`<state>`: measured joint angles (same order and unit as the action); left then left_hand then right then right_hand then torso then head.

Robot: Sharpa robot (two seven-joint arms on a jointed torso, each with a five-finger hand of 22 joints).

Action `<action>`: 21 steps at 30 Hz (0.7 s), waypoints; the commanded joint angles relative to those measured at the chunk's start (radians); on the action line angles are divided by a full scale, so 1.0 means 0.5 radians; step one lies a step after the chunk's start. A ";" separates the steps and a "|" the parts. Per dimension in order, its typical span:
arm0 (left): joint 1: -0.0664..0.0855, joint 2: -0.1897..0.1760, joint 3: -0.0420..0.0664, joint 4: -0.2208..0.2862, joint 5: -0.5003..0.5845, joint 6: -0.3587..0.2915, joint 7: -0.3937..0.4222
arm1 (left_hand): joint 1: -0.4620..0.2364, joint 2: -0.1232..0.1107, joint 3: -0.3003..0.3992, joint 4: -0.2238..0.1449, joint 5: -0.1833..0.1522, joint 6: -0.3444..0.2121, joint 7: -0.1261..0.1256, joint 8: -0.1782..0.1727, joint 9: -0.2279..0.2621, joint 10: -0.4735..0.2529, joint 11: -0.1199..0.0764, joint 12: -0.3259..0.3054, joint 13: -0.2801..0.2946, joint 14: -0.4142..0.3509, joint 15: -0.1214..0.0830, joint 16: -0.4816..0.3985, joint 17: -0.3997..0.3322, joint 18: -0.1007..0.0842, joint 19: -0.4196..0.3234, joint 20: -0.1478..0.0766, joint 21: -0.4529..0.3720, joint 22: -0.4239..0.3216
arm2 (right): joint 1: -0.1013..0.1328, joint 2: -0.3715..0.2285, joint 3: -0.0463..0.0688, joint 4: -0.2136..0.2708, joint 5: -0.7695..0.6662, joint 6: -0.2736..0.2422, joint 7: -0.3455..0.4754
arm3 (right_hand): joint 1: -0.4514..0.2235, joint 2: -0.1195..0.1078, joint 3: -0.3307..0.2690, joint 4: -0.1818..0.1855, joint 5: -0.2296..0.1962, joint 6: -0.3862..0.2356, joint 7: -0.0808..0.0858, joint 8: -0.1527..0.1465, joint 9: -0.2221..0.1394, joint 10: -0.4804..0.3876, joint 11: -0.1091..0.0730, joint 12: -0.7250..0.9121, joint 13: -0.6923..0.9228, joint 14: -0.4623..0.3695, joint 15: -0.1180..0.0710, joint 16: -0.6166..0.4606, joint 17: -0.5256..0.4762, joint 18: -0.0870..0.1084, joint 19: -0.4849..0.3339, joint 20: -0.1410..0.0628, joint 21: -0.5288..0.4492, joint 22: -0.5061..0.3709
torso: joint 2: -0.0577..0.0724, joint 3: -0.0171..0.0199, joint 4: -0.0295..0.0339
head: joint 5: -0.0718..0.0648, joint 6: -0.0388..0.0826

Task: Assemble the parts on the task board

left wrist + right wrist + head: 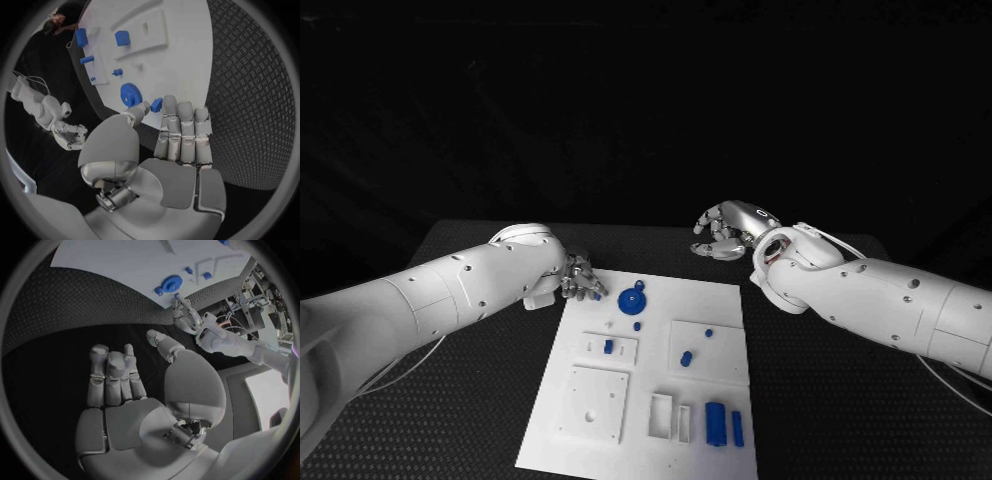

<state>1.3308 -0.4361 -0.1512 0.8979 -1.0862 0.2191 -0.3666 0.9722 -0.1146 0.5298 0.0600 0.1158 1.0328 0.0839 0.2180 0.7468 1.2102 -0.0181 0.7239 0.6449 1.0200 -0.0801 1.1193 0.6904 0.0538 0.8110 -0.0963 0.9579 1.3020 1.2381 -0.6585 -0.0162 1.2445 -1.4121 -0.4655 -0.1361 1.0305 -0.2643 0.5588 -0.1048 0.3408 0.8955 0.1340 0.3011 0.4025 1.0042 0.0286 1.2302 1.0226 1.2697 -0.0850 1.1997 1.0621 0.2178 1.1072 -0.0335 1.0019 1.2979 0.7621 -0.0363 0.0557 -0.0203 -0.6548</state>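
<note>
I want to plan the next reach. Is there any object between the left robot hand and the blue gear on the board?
Nothing visible blocks it. The left robot hand is at the task board's far corner, and only bare white board separates it from the blue gear.

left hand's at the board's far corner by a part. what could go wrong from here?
1. The left hand seems about to pinch a small blue part only at its fingertips; it could slip.
2. That hand works right beside the blue gear; its fingers may knock it.
3. The task board lies loose on the table; a push might shift it. The right hand hovers away, not steadying it.
</note>
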 commanded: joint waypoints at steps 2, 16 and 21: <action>-0.002 0.007 -0.001 -0.003 0.062 0.017 0.032 | 0.020 0.064 0.017 -0.050 -0.009 0.021 -0.002 0.013 -0.009 0.001 -0.014 0.010 -0.005 -0.012 -0.006 0.014 -0.004 -0.006 -0.011 -0.161 -0.012 0.007 | 0.000 0.001 0.001 -0.001 -0.013 0.018 0.015 | -0.012 0.005 -0.007 -0.005 -0.014 -0.002 0.013 -0.006 -0.003 -0.010 -0.002 0.013 -0.003 0.004 0.006 -0.014 -0.001 0.088 0.006 0.002 -0.013 0.003 | 0.000 0.0001 0.000 | -0.001 -0.001; -0.003 0.008 0.000 -0.022 0.088 -0.006 0.053 | 0.085 0.262 0.108 -0.306 0.012 0.078 -0.015 0.049 -0.028 0.045 -0.022 0.008 -0.027 0.006 -0.005 0.035 -0.017 -0.014 0.009 -0.161 -0.017 0.036 | 0.000 0.002 0.001 -0.005 -0.013 0.020 0.014 | -0.008 0.007 -0.006 -0.007 -0.017 -0.002 0.013 -0.006 -0.003 -0.010 -0.002 0.013 -0.004 0.004 0.006 -0.014 -0.001 0.088 0.006 0.001 -0.013 0.003 | 0.000 0.0016 -0.001 | 0.001 -0.008; -0.002 -0.018 0.001 0.009 0.135 -0.058 0.055 | 0.067 0.285 0.129 -0.364 0.029 0.113 -0.027 0.067 -0.034 0.083 -0.032 0.015 -0.032 0.030 -0.009 0.054 -0.017 -0.013 0.033 -0.166 -0.010 0.044 | 0.000 0.001 0.001 -0.008 -0.013 0.021 0.014 | -0.008 0.007 -0.006 -0.007 -0.018 -0.002 0.013 -0.006 -0.003 -0.011 -0.002 0.013 -0.004 0.004 0.006 -0.014 -0.001 0.088 0.006 0.001 -0.014 0.003 | 0.000 0.0016 -0.001 | 0.002 -0.008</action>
<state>1.3300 -0.4417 -0.1511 0.8951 -1.0456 0.2122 -0.3521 0.9971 0.0130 0.5951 -0.1149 0.1248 1.0839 0.0704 0.2452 0.7279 1.2403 -0.0272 0.7275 0.6302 1.0288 -0.0831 1.1424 0.6828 0.0538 0.8222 -0.0998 0.9523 1.3080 1.2381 -0.6582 -0.0162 1.2411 -1.4119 -0.4648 -0.1360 1.0306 -0.2643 0.5589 -0.1048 0.3369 0.8935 0.1324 0.3011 0.4025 1.0041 0.0286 1.2302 1.0217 1.2697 -0.0850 1.1997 1.0621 0.2178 1.1072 -0.0335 1.0019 1.2976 0.7621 -0.0359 0.0551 -0.0198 -0.6591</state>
